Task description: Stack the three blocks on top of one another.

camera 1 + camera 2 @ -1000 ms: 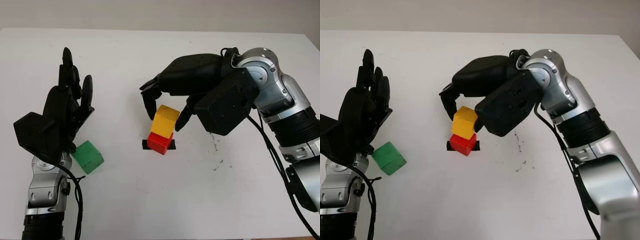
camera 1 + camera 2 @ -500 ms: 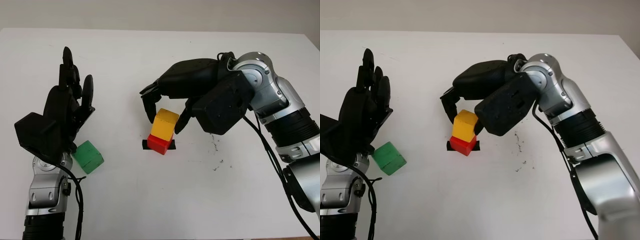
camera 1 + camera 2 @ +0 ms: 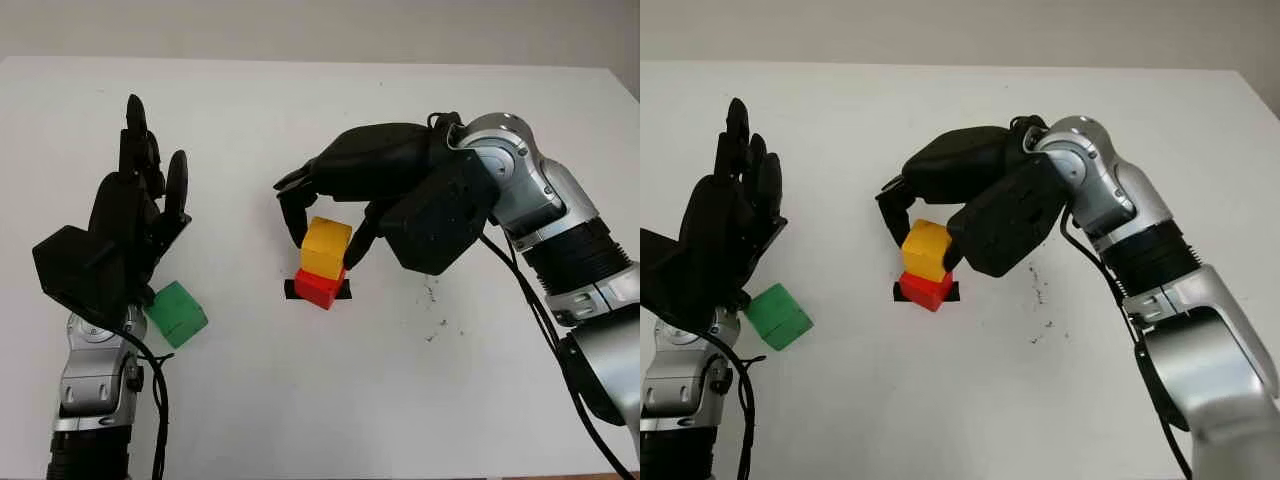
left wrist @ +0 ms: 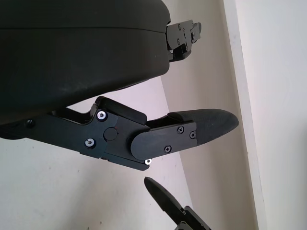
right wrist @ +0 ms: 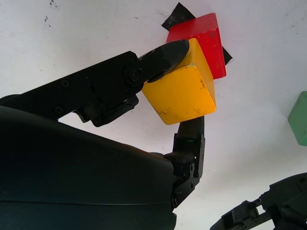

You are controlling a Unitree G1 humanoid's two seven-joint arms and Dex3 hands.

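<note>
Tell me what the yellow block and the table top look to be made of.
Yellow block, held in the right hand over the red block: probably painted wood; matte coat, small scuffs and dark specks at its edges. Table top: smooth white laminate or painted board, I can't tell which; faint dark marks.

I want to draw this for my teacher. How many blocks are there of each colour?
Yellow block: 1, held by the right hand on the red one
Red block: 1, on the table
Green block: 1, by the open left hand
Total: 3 blocks
</note>
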